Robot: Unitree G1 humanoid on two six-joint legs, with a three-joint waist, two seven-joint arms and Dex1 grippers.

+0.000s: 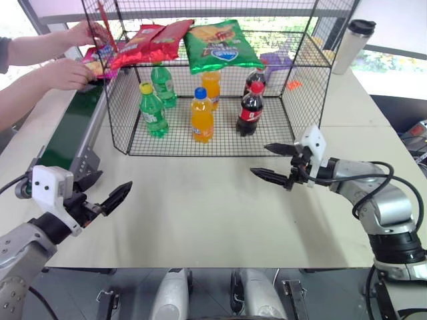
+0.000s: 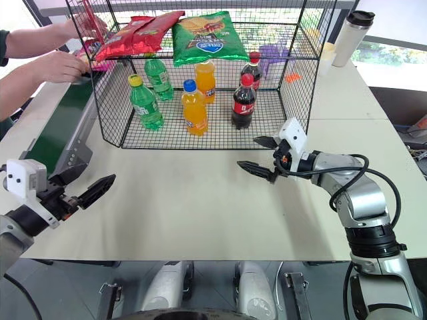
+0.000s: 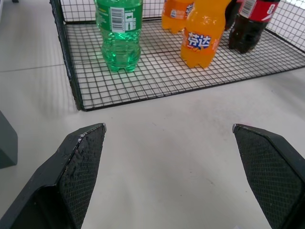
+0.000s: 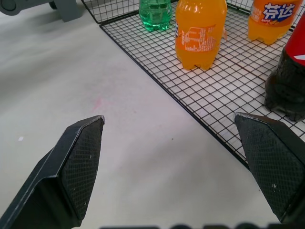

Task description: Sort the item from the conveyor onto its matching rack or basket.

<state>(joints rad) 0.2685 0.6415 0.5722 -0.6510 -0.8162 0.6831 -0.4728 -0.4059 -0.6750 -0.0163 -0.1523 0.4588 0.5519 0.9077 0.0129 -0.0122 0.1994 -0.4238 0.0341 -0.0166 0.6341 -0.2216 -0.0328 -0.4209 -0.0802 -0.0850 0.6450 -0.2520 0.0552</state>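
Waiting step. Pink chip bag (image 1: 95,61) at conveyor (image 1: 72,130) far end, under a person's hands (image 1: 67,72). Left gripper (image 1: 100,200) and right gripper (image 1: 277,163) hover, jaws wide, empty. Next: left reach once the bag arrives, then rack (image 1: 220,87) shelf.

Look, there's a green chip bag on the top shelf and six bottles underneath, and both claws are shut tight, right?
Not quite. The green chip bag is on the top shelf with six bottles underneath, but the left claw and right claw are open, as both wrist views show.
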